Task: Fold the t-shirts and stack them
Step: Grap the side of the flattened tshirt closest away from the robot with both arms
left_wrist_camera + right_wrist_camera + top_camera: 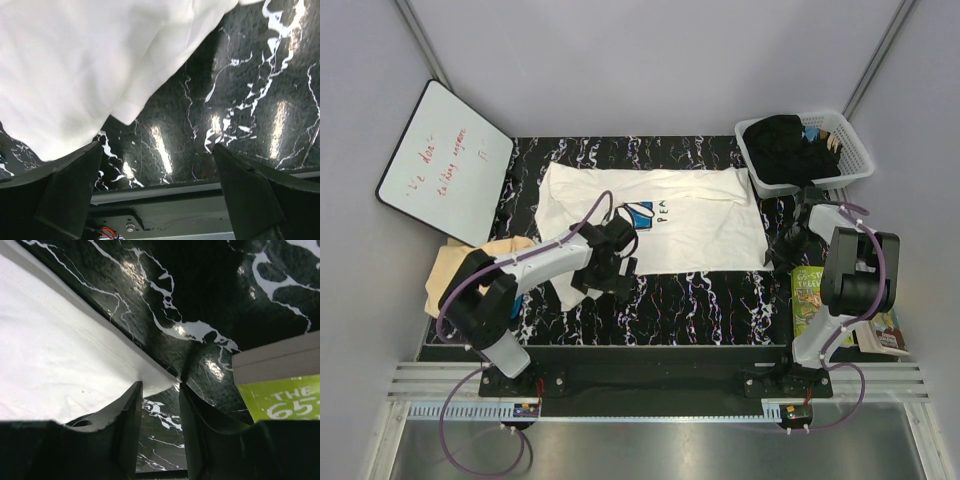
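Note:
The large white t-shirt [660,215] lies spread on the black marble table [700,295], its blue print and dark lettering facing up. My left gripper [611,268] hovers at the shirt's near left edge; in the left wrist view it [156,147] is wide open and empty, with white cloth [75,65] just beyond it. My right gripper [783,250] is at the shirt's near right corner; in the right wrist view its jaws [160,386] stand narrowly apart with the corner [159,381] lying between the tips. A pale peach shirt [455,265] lies crumpled at the left edge. The teal-blue shirt is not clearly visible.
A white basket [850,160] holding dark clothes and a bit of blue cloth stands at the back right. A whiteboard [445,160] leans at the back left. A green book [807,295] lies by the right arm's base, also showing in the right wrist view [280,400].

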Robot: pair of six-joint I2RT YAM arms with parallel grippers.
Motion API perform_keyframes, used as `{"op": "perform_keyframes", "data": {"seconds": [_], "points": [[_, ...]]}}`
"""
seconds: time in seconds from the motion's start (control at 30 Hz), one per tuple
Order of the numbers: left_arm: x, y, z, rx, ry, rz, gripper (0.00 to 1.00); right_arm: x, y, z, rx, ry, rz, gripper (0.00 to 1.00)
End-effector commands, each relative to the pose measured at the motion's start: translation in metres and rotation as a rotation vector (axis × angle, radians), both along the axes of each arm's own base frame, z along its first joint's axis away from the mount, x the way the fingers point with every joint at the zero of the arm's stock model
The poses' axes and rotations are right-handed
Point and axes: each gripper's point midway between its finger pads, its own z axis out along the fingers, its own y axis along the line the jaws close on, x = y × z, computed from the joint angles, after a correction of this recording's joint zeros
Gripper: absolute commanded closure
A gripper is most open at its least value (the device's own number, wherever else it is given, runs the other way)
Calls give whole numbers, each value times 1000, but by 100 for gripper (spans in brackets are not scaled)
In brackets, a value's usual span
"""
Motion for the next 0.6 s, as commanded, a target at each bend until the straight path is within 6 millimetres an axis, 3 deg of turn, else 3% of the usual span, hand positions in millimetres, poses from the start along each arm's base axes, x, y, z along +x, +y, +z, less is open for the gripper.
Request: {"op": "perform_keyframes", "data": {"seconds": [0.0, 0.13, 0.2, 0.23, 0.3, 0.37, 0.57], "points": [[13, -11, -2, 24, -38, -39, 1, 20, 5, -4, 35, -51, -6, 58], [12, -14, -8, 48, -28, -62, 1, 38, 14, -3, 96, -110, 10, 60], [12, -14, -14, 64, -13, -70, 2, 44, 17, -2, 114, -124, 9, 67], [14, -14, -15, 69, -15, -72, 2, 47, 18, -3, 121, -131, 9, 71], [16, -13, -21, 92, -15, -72, 2, 50, 22, -4, 150, -142, 16, 90], [20, -11, -24, 116, -18, -75, 2, 51, 25, -5, 170, -148, 23, 100], [33, -2, -26, 201, -49, -63, 2, 46, 33, -4, 206, -161, 29, 100]]}}
